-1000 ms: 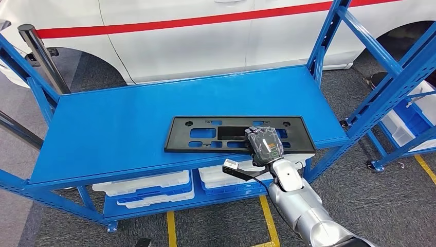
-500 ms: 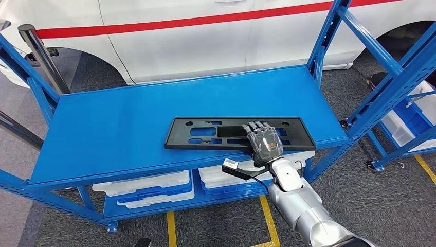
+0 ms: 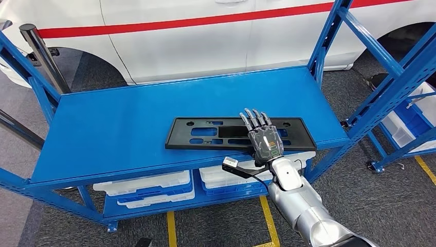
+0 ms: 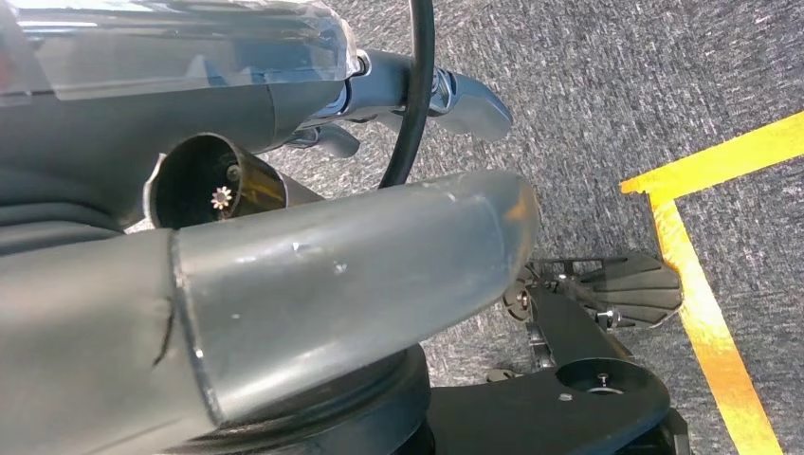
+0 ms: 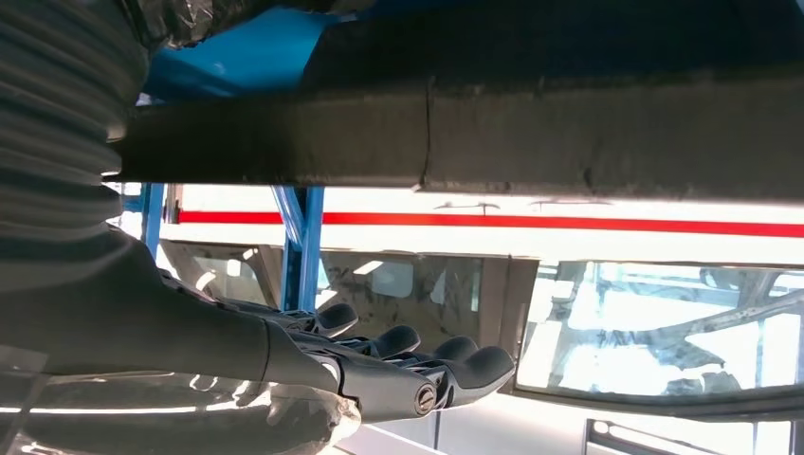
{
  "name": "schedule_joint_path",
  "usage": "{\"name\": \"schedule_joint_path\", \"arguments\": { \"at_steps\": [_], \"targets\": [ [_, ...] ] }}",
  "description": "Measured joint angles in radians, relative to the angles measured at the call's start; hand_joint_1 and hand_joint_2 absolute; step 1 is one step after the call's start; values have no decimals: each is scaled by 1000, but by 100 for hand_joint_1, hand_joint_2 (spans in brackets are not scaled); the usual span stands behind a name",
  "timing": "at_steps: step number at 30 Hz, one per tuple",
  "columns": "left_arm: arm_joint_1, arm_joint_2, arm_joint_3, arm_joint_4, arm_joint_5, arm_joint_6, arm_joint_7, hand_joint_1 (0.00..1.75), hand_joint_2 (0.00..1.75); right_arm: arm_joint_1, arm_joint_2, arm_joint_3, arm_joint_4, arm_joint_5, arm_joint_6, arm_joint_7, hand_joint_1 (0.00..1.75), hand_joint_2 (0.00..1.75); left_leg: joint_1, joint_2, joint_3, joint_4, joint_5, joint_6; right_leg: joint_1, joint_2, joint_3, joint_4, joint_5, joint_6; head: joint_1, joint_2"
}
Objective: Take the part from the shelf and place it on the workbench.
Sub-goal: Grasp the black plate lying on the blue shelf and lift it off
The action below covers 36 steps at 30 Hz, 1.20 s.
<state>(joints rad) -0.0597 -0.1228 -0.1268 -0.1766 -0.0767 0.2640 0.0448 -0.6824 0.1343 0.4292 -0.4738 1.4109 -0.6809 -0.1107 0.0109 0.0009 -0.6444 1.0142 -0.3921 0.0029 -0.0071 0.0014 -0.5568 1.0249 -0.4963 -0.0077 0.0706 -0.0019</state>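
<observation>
One flat black plastic part (image 3: pixel 236 133), long rect. w/ cutouts, lies on smooth blue bench (image 3: pixel 128 123) near front edge. Right hand (image 3: pixel 262 138) above it, fingers (image 3: pixel 253 120) straight, spread, holding nothing.

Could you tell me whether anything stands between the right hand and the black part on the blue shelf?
Nothing visible does. The right hand is stretched out flat directly over the right portion of the black part, fingers extended across it. The part lies flat near the front edge of the blue shelf, with no other object around it.
</observation>
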Motion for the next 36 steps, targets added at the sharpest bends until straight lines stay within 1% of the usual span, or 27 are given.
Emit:
{"name": "schedule_joint_path", "arguments": {
  "at_steps": [9, 13, 22, 29, 36],
  "targets": [
    [0, -1, 0, 0, -1, -3, 1, 0, 0, -5, 0, 12, 4, 19, 0, 6, 0, 175, 0, 0, 0, 0, 0, 0, 0, 0, 0, 0, 0, 0, 0, 0],
    [0, -2, 0, 0, -1, -3, 1, 0, 0, -6, 4, 23, 4, 24, 0, -7, 0, 175, 0, 0, 1, 0, 0, 0, 0, 0, 1, 0, 0, 0, 0, 0],
    [0, -3, 0, 0, -2, -6, 0, 0, 0, -6, 25, 41, 4, 16, 0, -26, 0, 175, 0, 0, 1, 0, 0, 0, 0, 0, 1, 0, 0, 0, 0, 0],
    [-1, -5, 0, 0, -5, -6, 0, 0, 0, -5, 65, 57, 2, -10, 0, -42, 0, 175, 0, -1, 0, 0, 0, 0, 0, -1, 0, 0, 0, 0, 0, 0],
    [-1, -6, 0, 0, -5, -6, 3, 0, 0, -5, 81, 68, 2, -26, 0, -46, 0, 175, 0, -1, 0, 0, 0, 0, 0, -1, 0, 0, -1, 1, 0, 0]
  ]
}}
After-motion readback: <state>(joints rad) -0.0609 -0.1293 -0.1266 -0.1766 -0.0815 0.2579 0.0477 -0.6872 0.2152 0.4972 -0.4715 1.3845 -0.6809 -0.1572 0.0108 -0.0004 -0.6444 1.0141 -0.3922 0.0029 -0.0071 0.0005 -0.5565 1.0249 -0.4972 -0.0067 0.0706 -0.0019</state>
